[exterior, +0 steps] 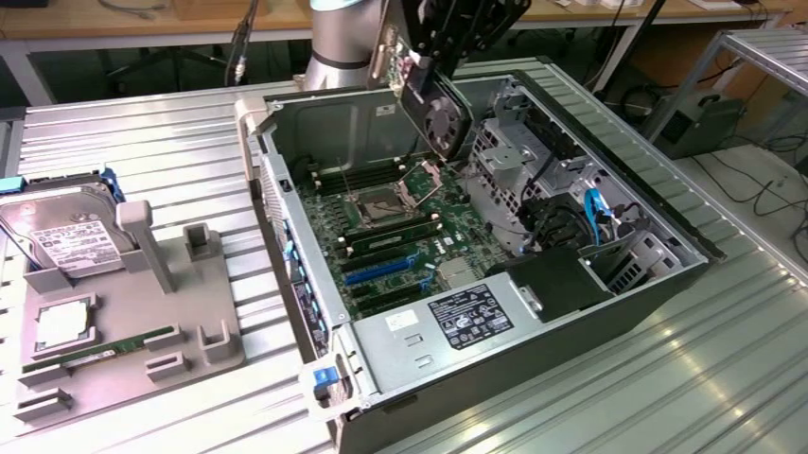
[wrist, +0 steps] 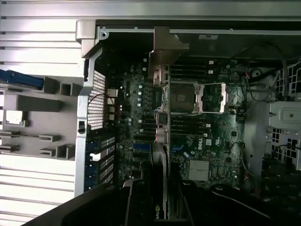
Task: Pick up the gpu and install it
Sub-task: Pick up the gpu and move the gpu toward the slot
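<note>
In the exterior view the gpu (exterior: 438, 106) hangs edge-down over the far end of the open computer case (exterior: 657, 284), above the motherboard (exterior: 417, 232). Its black shroud and round fan face the exterior camera. My gripper (exterior: 432, 59) is shut on the card's upper part. In the wrist view the gpu (wrist: 160, 141) is seen edge-on, running from my gripper (wrist: 160, 209) out to its silver end bracket (wrist: 164, 47). It sits over the motherboard (wrist: 211, 136), beside the CPU socket (wrist: 181, 96). It is above the board, not seated in a slot.
A grey fixture tray (exterior: 165, 284) on the exterior view's left holds a silver hard drive (exterior: 63, 236), a green RAM stick (exterior: 108, 347) and a chip (exterior: 61, 326). Inside the case are blue slots (exterior: 378, 270), a drive cage (exterior: 531, 161) and cables (exterior: 593, 213).
</note>
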`<state>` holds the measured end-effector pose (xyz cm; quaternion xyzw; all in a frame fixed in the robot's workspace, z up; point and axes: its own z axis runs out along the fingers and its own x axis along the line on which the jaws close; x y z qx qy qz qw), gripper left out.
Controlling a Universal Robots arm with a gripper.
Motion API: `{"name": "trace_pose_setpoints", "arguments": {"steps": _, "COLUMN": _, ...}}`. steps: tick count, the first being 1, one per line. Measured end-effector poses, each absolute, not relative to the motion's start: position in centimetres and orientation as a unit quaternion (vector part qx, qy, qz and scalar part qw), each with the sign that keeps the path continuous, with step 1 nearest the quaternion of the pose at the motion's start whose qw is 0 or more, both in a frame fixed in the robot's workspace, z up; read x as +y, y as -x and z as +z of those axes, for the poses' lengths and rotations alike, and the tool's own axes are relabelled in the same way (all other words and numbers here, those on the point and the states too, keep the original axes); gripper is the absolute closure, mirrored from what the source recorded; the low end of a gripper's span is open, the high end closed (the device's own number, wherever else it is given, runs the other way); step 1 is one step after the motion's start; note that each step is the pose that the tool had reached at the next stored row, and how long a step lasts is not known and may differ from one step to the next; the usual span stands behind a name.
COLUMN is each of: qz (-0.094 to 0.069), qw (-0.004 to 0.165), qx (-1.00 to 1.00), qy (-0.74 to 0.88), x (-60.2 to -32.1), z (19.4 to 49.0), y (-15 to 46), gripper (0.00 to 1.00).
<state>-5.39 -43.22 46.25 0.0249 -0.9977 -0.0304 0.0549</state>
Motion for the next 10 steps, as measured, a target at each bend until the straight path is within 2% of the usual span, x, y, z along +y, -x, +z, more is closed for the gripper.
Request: {"name": "trace_pose_setpoints", "arguments": {"steps": 10, "qz": -0.030, "qw": 0.049, "qx": -0.998, "qy": -0.026, "x": -43.5, "z": 45.2, "y": 1.7, "gripper": 0.74}}
